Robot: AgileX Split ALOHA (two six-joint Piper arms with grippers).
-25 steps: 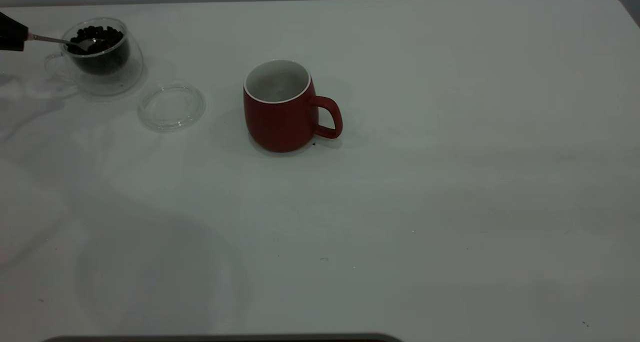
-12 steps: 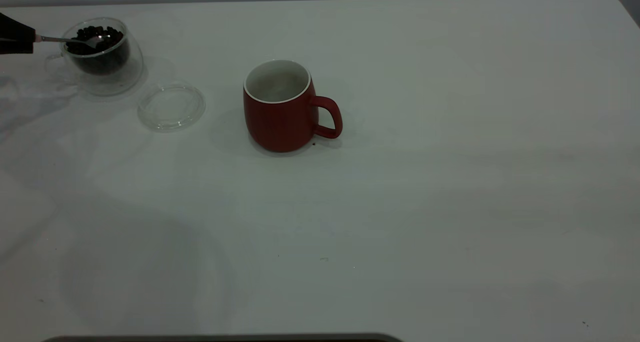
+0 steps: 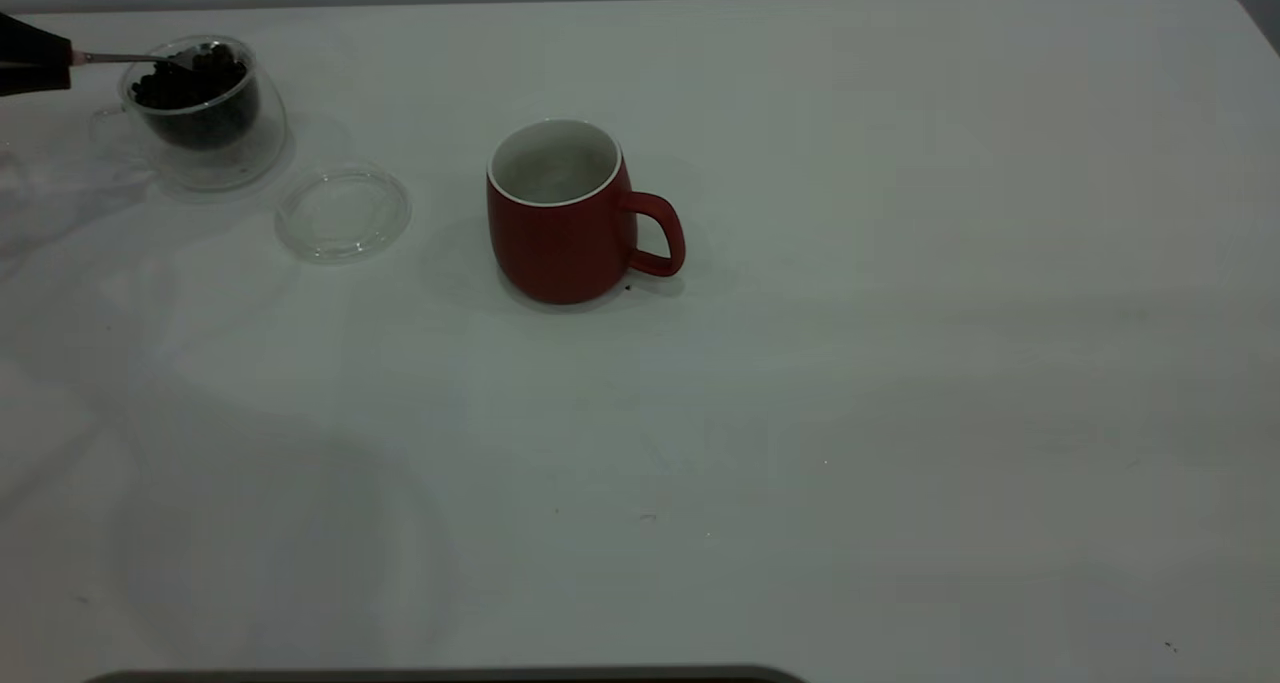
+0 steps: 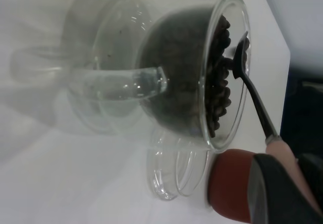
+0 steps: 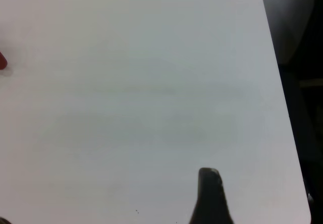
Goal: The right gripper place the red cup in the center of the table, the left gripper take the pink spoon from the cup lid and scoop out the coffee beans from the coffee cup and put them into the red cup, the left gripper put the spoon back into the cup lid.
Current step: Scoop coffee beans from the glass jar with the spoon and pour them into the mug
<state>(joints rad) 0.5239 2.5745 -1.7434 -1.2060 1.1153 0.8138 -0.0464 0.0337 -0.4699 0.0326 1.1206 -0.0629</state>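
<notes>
At the far left, my left gripper (image 3: 60, 61) is shut on the pink spoon (image 3: 130, 59) by its handle (image 4: 280, 151). The spoon's bowl (image 4: 240, 55) is level with the coffee cup's rim, above the coffee beans (image 3: 190, 88), and dark beans show on it. The clear coffee cup (image 3: 210, 133) stands at the table's far left. The empty cup lid (image 3: 343, 214) lies to its right. The red cup (image 3: 558, 225) stands upright mid-table, handle to the right, its inside bare. Of my right gripper, only one black finger (image 5: 209, 196) shows, over bare table (image 5: 151, 82), holding nothing.
The white table (image 3: 900, 363) runs bare to the right of the red cup and toward the near edge. Its rounded corner (image 3: 1235, 3) is at the far right. The right arm stays outside the exterior view. A few dark specks (image 3: 648, 516) dot the front.
The left gripper has shifted slightly. The spoon's bowl has moved a little over the beans in the coffee cup. The red cup and lid have not moved.
</notes>
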